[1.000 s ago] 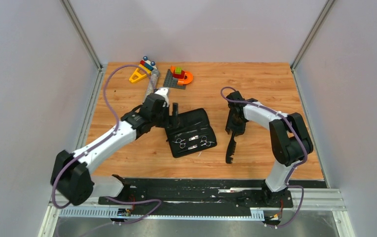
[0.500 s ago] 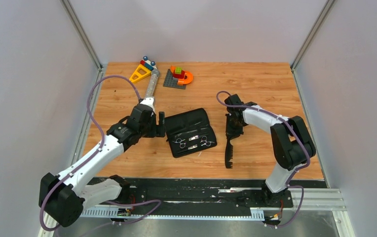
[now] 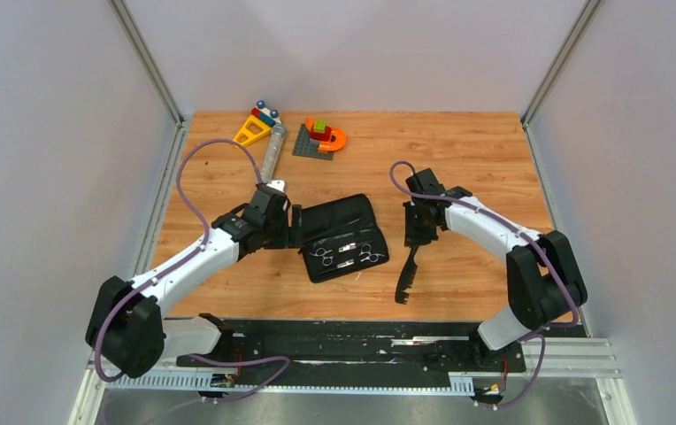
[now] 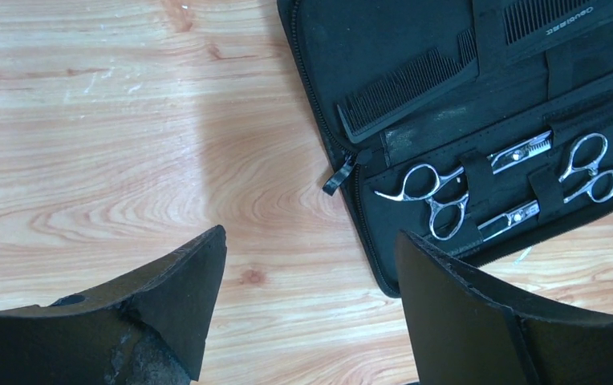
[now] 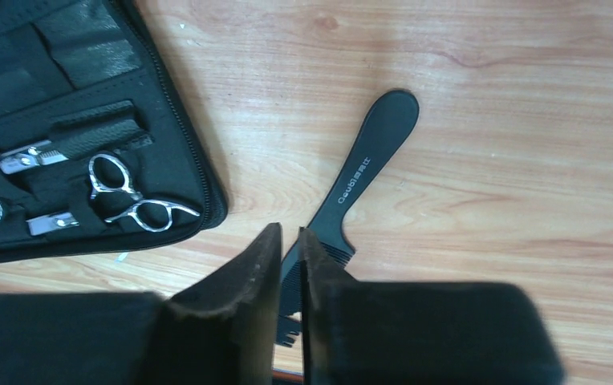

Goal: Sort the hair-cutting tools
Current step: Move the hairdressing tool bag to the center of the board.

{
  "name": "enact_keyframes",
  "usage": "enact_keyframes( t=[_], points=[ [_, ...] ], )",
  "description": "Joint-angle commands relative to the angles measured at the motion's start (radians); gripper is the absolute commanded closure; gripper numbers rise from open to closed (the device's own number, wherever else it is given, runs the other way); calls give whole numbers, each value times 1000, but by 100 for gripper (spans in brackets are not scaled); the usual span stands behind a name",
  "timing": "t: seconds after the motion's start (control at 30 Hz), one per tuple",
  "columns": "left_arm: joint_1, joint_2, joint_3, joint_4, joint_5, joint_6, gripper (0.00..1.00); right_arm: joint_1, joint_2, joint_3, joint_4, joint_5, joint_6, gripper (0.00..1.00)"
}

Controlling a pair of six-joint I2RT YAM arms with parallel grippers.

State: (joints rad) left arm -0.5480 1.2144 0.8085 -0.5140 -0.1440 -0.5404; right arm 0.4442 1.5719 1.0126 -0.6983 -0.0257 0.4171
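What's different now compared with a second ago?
The left gripper backed off the black case to its left, jaws open. The right gripper closed above the black comb, whose near end swung slightly left. The case, the scissors in it, the grey cylinder and toy blocks stayed put.

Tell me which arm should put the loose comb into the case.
Right. The right gripper is nearly closed above the loose comb, just beside the open case. The left gripper hangs open and empty at the case's other edge, away from that comb.
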Motion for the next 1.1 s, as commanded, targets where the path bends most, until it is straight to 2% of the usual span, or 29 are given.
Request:
enact_keyframes(
  t=[0.0, 0.13, 0.23, 0.4, 0.63, 0.87, 1.07],
  points=[
    [6, 54, -1, 67, 11, -43, 18, 5, -63, -10, 21, 26, 53, 80],
    [8, 143, -4, 124, 25, -59, 27, 5, -63, -5, 45, 13, 72, 57],
    [10, 230, 5, 162, 46, -72, 40, 5, -83, -15, 54, 25, 89, 52],
    [10, 345, 34, 194, 82, -79, 53, 4, -130, -55, 61, 63, 106, 51],
    [10, 486, 101, 248, 149, -124, 68, 12, -151, -90, 166, -104, 81, 51],
    [10, 622, 225, 292, 216, -188, 73, 16, 44, 19, 194, -110, 51, 54],
    [11, 717, 349, 290, 239, -195, 73, -7, 217, 121, 192, -26, 67, 64]
  ],
)
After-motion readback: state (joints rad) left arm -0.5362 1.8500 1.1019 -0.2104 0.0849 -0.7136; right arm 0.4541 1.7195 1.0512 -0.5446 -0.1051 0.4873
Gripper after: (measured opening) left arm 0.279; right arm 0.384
